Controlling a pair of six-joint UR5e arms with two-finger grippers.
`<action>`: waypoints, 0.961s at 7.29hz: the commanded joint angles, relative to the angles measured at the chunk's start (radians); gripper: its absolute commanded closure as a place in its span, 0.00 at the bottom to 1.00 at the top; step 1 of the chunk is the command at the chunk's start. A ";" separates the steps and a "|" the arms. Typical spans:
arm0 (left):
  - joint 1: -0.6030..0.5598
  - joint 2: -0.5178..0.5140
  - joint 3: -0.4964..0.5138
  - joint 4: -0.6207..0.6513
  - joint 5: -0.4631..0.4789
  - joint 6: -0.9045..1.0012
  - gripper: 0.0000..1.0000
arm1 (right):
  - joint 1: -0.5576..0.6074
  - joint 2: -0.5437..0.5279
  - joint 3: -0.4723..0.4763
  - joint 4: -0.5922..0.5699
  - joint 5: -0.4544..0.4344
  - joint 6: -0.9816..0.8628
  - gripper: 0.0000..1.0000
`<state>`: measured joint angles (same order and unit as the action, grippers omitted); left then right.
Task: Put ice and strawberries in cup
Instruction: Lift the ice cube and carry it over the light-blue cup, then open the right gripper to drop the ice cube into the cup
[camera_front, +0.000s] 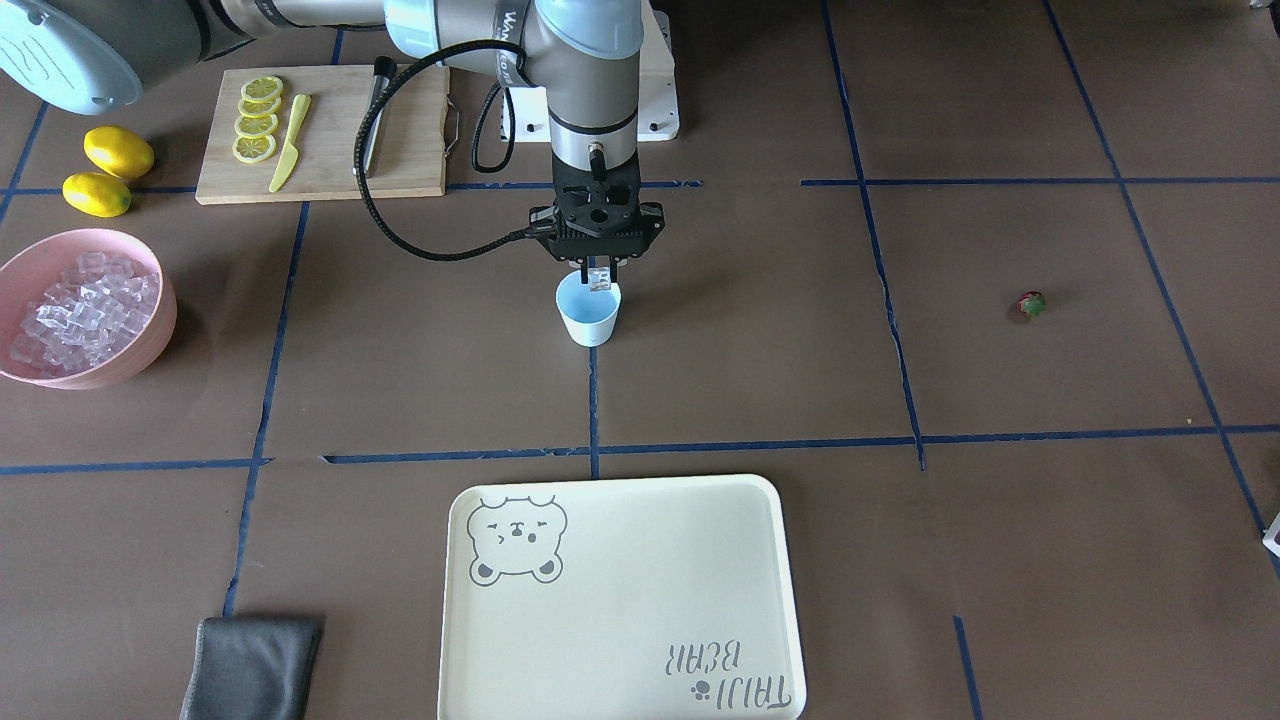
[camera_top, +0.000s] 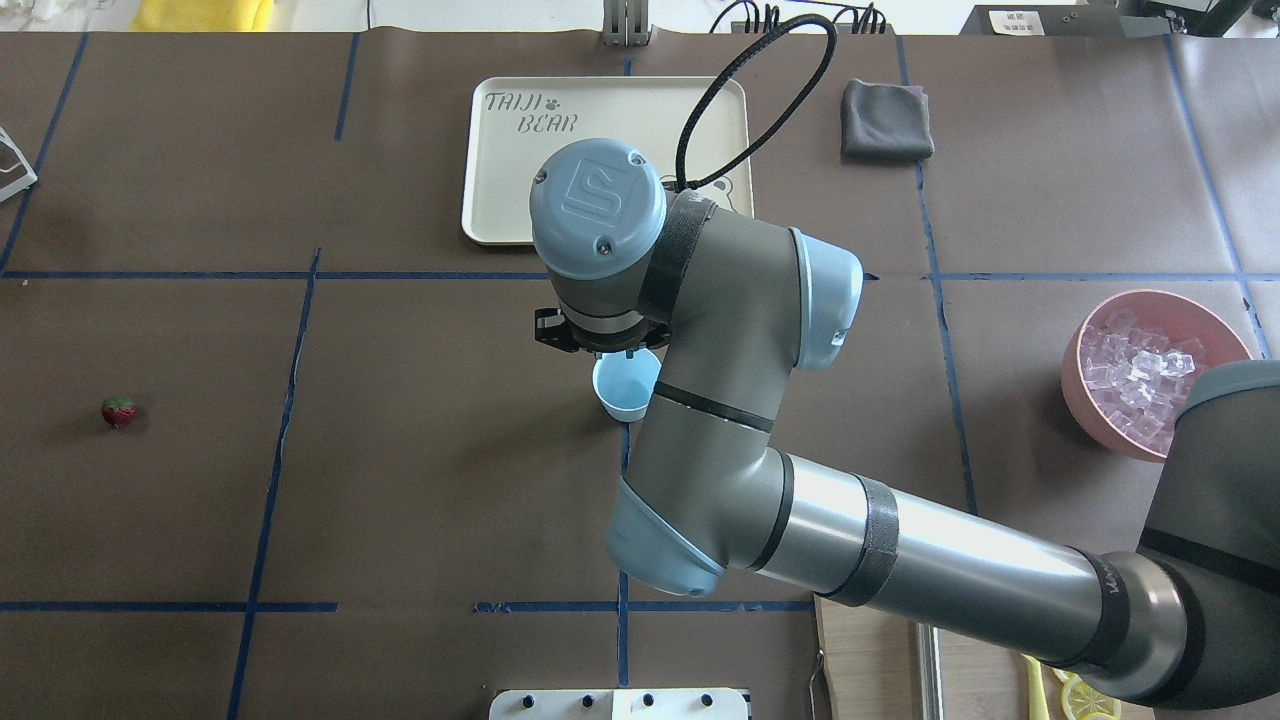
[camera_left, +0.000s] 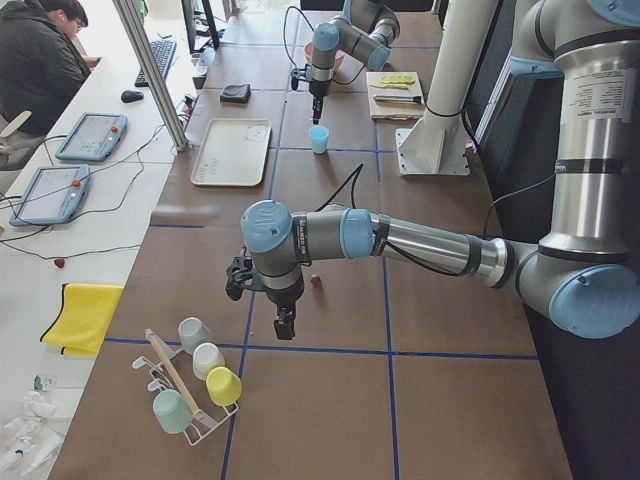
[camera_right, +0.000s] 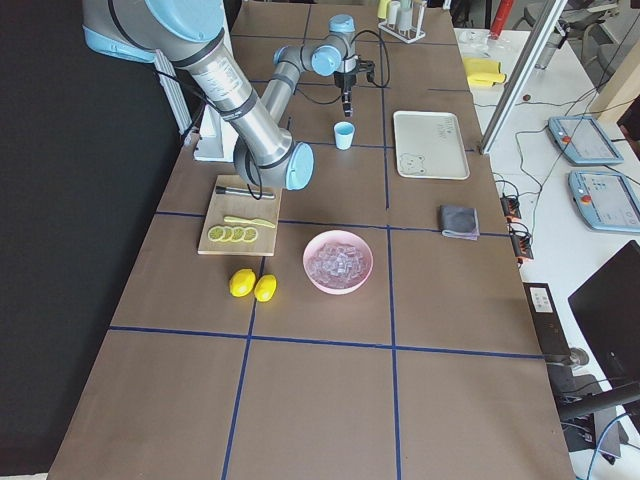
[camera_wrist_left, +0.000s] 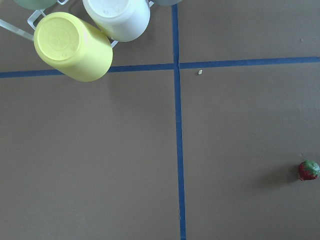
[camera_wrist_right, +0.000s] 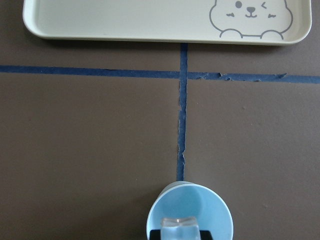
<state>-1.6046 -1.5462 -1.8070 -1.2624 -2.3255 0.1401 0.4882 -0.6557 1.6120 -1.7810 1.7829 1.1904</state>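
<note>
- Ice cube (camera_wrist_right: 179, 227): 1, pinched between right fingers (camera_front: 586, 268), which are narrow and closed on it; hangs just above the cup (camera_front: 588, 310), over its mouth, not touching.
- Cup: 1, light blue, upright mid-desk (camera_front: 760, 400), on a blue tape line.
- More ice (camera_front: 80, 310): heaped in 1 pink bowl (camera_front: 150, 345) at the desk's right end, well apart from cup; too many to count.
- Strawberry (camera_front: 1032, 303): 1, lying on the desk far to the left of cup, on its own.
- Left fingers (camera_left: 285, 325): pointing down above the desk, near the strawberry but not touching; can't tell if wide or narrow.
- Tray (camera_front: 620, 600): 1, cream w/ bear print, across a tape line from cup.
- Lemons (camera_front: 118, 150): 2 whole, beside a wooden board (camera_front: 400, 130) w/ 4 slices (camera_front: 258, 118) and 1 yellow knife (camera_front: 290, 145).
- Grey cloth (camera_front: 250, 668): 1, beside tray.
- Rack (camera_left: 185, 385): 4 upturned cups, near left arm.
</note>
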 joint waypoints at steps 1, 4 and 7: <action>0.000 0.000 0.000 0.000 0.000 -0.001 0.00 | -0.014 -0.012 -0.017 0.012 -0.008 0.000 1.00; 0.000 0.000 0.000 0.000 0.000 -0.001 0.00 | -0.016 -0.038 -0.011 0.012 -0.003 -0.011 0.50; 0.000 0.000 0.000 0.000 0.000 0.001 0.00 | -0.017 -0.036 -0.001 0.011 0.003 -0.014 0.00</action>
<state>-1.6045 -1.5462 -1.8070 -1.2625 -2.3255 0.1410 0.4720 -0.6916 1.6086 -1.7690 1.7847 1.1774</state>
